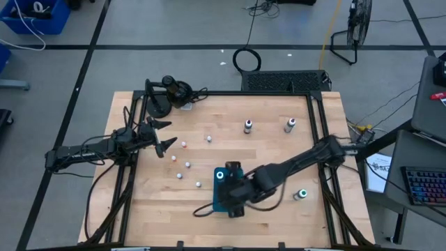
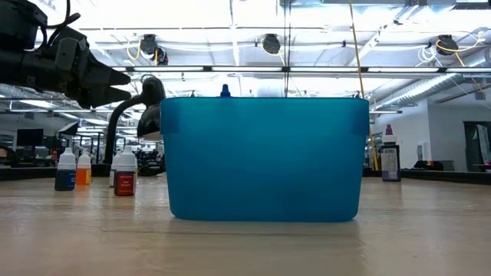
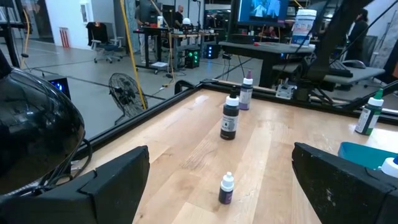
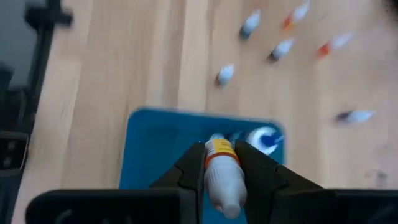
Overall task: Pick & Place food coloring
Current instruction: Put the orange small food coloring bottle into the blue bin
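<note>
Near edge, centre: deep teal plastic tray (image 1: 221,199), one blue-capped bottle already in it.

Over the tray: right gripper (image 4: 222,163), fingers clamped on a small white food coloring bottle with yellow and orange bands (image 4: 222,174), held well above the tray's blue floor.

Step in hand, as judged: placing. Done well, the bottle comes down over a bare patch beside the blue-capped one, and the fingers part only once it is low, so it neither bounces out nor knocks its neighbour.

Mid-table, left: loose cluster of tiny white-capped food coloring bottles (image 1: 182,162), well apart from the tray.

Left side: left gripper (image 1: 162,135), fingers spread wide, empty, waiting near the cluster.

Far side: two taller dark bottles (image 1: 247,126), standing apart; a green-capped one right of the tray.

Hard to make out: the right wrist view is smeared, so the held bottle's label colour is probably orange, not certain. The low view's tray wall hides its contents.
</note>
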Robot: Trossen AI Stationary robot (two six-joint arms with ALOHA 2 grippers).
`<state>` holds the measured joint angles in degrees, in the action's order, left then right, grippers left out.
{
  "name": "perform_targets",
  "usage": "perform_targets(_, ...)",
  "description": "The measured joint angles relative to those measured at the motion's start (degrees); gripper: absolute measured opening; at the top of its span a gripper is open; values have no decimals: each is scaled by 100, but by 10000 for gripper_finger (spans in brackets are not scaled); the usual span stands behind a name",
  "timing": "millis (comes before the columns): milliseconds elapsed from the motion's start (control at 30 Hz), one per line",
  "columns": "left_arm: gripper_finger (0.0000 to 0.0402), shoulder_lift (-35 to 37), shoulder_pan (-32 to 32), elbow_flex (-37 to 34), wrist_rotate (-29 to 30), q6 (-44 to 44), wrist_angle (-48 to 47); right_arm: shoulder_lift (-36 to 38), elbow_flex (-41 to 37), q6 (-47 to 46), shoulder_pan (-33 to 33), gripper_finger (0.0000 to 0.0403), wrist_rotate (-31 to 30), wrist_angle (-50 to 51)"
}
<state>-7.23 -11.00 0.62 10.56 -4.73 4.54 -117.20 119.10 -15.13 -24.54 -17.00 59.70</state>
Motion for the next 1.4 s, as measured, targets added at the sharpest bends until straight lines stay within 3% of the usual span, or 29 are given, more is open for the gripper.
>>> perform_targets(133,390,0,0,0,-1,0,0,-483,133,75,124,57,601,350)
perform_targets(367,390,1,0,0,0,0,0,-889,-325,153,321,57,1277,149)
perform_targets(800,390,1,0,0,-1,0,0,-906,-1387,429,574,57,1522,-871)
perform_targets(1167,390,1,0,0,-1,0,0,-901,-1723,491,658,57,1582,-1173)
perform_targets(1400,390,-1,0,1,-1,0,-1,-895,-1739,217,657,121,1583,-1178)
